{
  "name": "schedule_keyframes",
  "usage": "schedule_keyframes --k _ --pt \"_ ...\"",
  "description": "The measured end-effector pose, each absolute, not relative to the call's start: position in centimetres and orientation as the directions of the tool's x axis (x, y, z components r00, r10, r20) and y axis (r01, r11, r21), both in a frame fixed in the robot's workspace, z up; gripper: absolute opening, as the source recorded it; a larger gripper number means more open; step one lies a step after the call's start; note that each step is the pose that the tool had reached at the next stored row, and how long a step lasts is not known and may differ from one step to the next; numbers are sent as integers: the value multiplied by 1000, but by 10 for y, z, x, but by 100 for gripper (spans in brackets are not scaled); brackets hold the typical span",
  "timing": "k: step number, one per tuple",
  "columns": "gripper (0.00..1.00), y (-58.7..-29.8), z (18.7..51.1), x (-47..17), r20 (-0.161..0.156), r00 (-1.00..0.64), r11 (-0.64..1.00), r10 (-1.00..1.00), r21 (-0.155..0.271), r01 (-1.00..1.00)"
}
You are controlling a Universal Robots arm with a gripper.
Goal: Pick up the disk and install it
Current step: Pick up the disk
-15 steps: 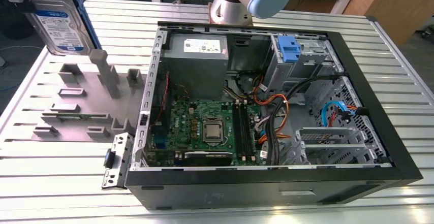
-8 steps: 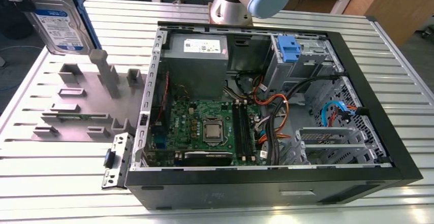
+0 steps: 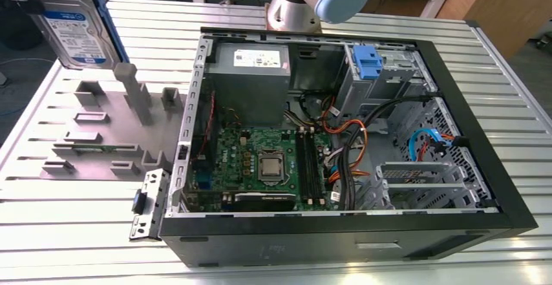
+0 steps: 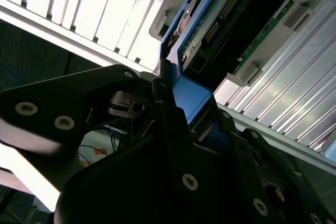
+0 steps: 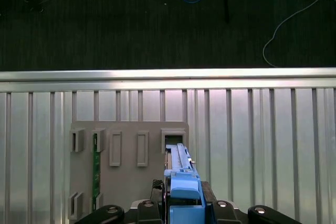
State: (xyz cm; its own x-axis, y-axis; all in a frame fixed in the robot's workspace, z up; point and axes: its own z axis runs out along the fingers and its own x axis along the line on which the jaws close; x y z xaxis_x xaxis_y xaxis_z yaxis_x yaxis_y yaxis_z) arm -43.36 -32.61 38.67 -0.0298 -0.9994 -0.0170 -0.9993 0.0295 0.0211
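Disk (image 3: 79,30) gripped upright at the exterior view's left, outside the open case.

A ribbed metal desk (image 3: 69,220) carries the case (image 3: 345,240), which lies on its side with the motherboard up. To the exterior view's left of the case lies a grey slotted plate (image 3: 95,130). The disk stands on edge over the plate's far end, label showing, blue rails along its sides. Whether its lower end sits in a slot or above it I cannot tell. In the second wrist view the black fingers (image 4: 165,124) are clenched on a blue rail (image 4: 191,95) — pressed from both sides — with the disk's green circuit board beyond them.
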Motion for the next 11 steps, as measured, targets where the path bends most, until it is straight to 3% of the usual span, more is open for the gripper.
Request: schedule_keyframes --k 11 --pt "36 -326 397 -434 -17 -30 29 -999 21 -999"
